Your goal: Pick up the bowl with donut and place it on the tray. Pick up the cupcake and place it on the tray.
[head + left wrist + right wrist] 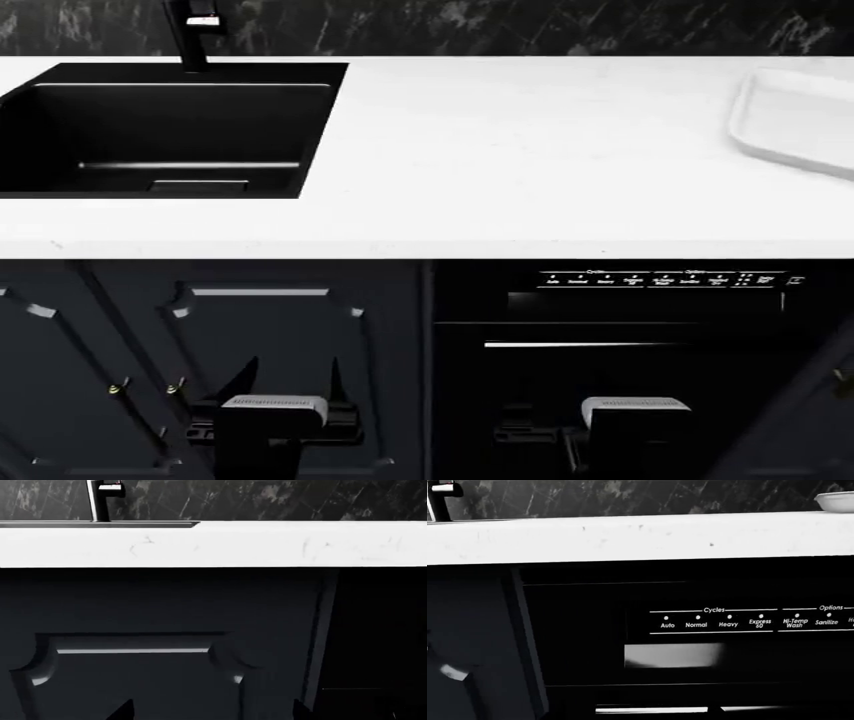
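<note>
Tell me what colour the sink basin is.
Black, a matte black sink set in the white countertop; clearest in the head view.

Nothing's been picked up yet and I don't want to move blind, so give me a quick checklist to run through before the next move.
1. Tray located: ok. The tray lies at the countertop's far right, partly cut off by the head view.
2. Bowl with donut located: not ok, it shows in no view.
3. Cupcake located: not ok, in no view.
4. Left gripper free: ok, open and empty, low in front of the cabinet door.
5. Right gripper free: ok, open and empty, in front of the dark dishwasher.
6. Sink holds task items: ok, none seen.
</note>
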Available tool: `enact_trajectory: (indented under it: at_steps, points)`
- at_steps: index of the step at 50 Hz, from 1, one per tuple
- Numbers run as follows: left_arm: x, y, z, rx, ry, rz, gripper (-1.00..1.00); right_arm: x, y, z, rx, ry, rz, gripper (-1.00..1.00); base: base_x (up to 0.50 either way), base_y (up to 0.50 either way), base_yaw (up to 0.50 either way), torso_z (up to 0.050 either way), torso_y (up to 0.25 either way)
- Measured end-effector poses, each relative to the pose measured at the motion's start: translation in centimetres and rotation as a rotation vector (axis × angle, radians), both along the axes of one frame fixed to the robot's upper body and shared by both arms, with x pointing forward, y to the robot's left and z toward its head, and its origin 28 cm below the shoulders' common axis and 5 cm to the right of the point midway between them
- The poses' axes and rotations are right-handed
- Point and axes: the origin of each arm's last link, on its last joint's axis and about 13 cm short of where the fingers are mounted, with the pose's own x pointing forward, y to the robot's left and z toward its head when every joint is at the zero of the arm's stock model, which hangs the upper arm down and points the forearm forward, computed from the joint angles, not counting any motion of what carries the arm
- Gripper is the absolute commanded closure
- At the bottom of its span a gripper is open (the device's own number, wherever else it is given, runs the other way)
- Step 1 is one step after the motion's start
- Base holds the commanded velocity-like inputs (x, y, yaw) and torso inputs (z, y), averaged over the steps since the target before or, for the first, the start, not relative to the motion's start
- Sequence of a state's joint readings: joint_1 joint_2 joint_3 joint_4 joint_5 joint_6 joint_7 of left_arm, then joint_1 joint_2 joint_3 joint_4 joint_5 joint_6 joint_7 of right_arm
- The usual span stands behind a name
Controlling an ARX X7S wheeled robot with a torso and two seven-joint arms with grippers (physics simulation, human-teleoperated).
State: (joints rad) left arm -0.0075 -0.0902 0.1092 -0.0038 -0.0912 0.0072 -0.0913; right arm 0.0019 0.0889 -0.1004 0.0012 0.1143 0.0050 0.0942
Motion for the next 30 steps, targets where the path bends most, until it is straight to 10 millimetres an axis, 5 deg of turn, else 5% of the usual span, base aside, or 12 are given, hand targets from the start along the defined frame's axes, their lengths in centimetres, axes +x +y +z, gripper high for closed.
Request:
enact_trajectory:
  at_steps: [30]
  points:
    - [0.02,0.00,-0.02,-0.001,-0.001,0.001,-1.00,-0.02,0.01,0.12,0.001,0.001,0.001,-1.00,0.00,-0.50,0.00,0.000,0.000]
